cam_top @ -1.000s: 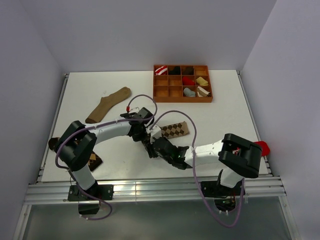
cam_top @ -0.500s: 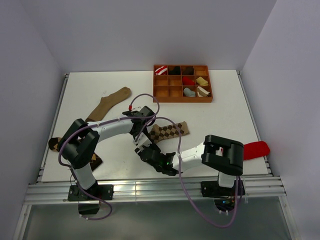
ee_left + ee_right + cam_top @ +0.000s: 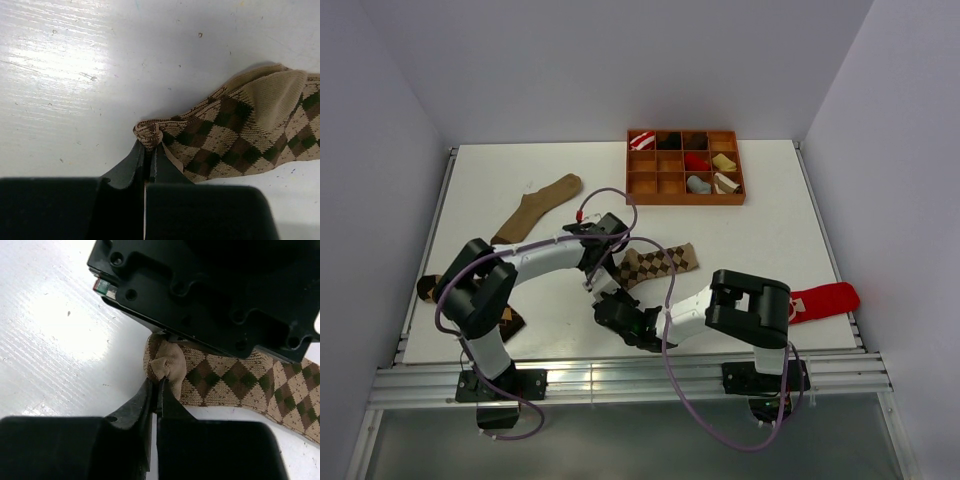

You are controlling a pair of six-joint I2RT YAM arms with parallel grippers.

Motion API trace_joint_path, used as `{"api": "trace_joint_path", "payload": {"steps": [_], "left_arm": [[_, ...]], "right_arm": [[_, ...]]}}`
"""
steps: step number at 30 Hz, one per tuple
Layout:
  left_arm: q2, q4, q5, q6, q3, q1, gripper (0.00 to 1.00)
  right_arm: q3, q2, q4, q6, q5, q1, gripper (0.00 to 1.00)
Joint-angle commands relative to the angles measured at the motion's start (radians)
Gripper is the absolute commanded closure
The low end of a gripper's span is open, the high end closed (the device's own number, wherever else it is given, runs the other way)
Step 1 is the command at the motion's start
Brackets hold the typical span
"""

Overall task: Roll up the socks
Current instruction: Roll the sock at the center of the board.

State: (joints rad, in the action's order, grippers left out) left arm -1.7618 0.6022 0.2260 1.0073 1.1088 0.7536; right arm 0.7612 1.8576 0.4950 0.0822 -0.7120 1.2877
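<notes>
Knit, limp and light, the argyle sock point(image 3: 240, 125) will likely slump. Your left gripper point(image 3: 148, 148) and right gripper point(image 3: 156, 387) both pinch its bunched end, a good hold for rolling.

Left hand point(image 3: 600, 275) at argyle sock point(image 3: 660, 262) (lighter one).

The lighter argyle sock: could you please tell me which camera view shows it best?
The left wrist view: the lighter argyle sock lies unobstructed, its edge pinched by the left gripper. In the right wrist view that gripper hides part; the top view shows it small.
</notes>
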Motion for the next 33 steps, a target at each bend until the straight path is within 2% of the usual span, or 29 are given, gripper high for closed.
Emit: {"api": "trace_joint_path", "payload": {"steps": [1,9,12,15,16,18,19,20,22,29,33], "left_arm": [[0.015,0.007,-0.027,0.004,-0.07,0.004,0.98],[0.137,-0.068,-0.034,0.063,-0.233,-0.06,0.97],[0.169,-0.074,-0.019,0.085,-0.256,-0.072,0.92],[0.205,-0.088,-0.001,0.109,-0.267,-0.082,0.8],[0.217,-0.1,0.004,0.114,-0.27,-0.082,0.71],[0.257,-0.113,0.024,0.137,-0.279,-0.086,0.6],[0.272,-0.123,0.03,0.145,-0.283,-0.088,0.46],[0.306,-0.142,0.036,0.164,-0.29,-0.089,0.38],[0.34,-0.16,0.058,0.188,-0.306,-0.092,0.27],[0.566,-0.347,0.07,0.318,-0.469,-0.094,0.24],[0.665,-0.539,0.03,0.338,-0.63,-0.092,0.25]], "right_arm": [[0.007,0.029,-0.001,0.039,0.046,-0.007,1.0],[-0.053,-0.043,0.011,0.068,0.265,-0.067,1.0],[-0.045,-0.058,-0.007,0.076,0.374,-0.085,1.0],[-0.046,-0.078,-0.012,0.108,0.491,-0.111,1.0],[-0.049,-0.092,-0.009,0.116,0.52,-0.122,1.0],[-0.053,-0.103,-0.018,0.154,0.622,-0.165,1.0],[-0.054,-0.113,-0.016,0.166,0.653,-0.182,1.0],[-0.065,-0.116,-0.009,0.18,0.692,-0.198,1.0],[-0.066,-0.121,-0.007,0.226,0.796,-0.251,1.0],[-0.082,-0.088,0.04,0.372,1.073,-0.396,1.0],[-0.097,-0.046,0.109,0.494,1.195,-0.471,1.0]]}}
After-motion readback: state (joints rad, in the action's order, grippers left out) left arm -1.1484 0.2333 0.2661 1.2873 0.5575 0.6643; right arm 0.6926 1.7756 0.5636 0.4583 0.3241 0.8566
